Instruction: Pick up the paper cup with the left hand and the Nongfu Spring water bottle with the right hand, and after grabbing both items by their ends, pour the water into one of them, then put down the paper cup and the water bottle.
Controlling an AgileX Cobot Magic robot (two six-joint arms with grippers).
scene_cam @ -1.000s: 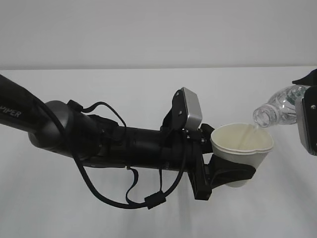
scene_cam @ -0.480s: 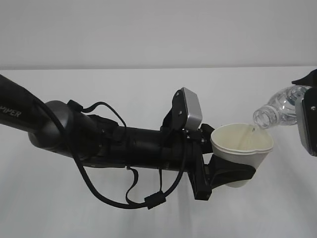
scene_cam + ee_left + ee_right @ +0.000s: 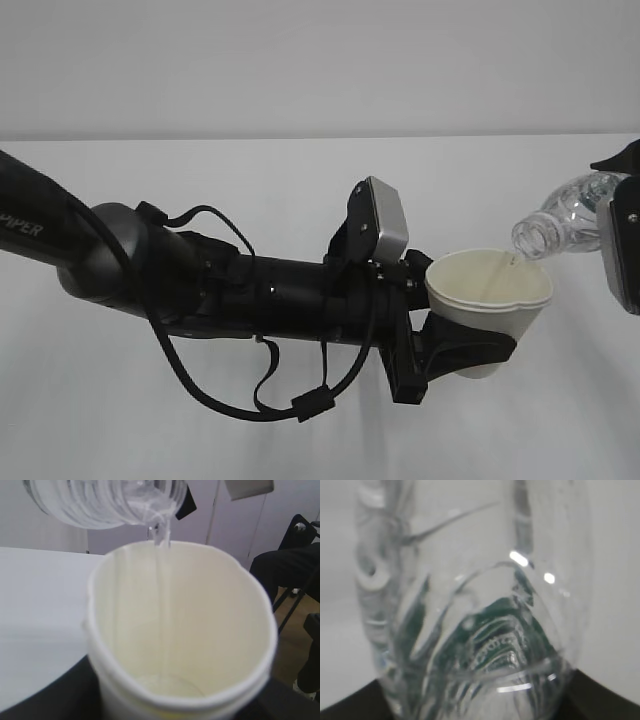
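Paper cup [image 3: 489, 300] — clamped between left fingers [image 3: 470, 350]

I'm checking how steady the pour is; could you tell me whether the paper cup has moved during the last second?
No. The paper cup sits at the same spot below the table's far edge in the exterior view, held in the left claw.

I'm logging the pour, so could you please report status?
Left gripper holds white paper cup. Right holds clear ribbed plastic bottle, tilted, water streaming in. Nothing obstructing.
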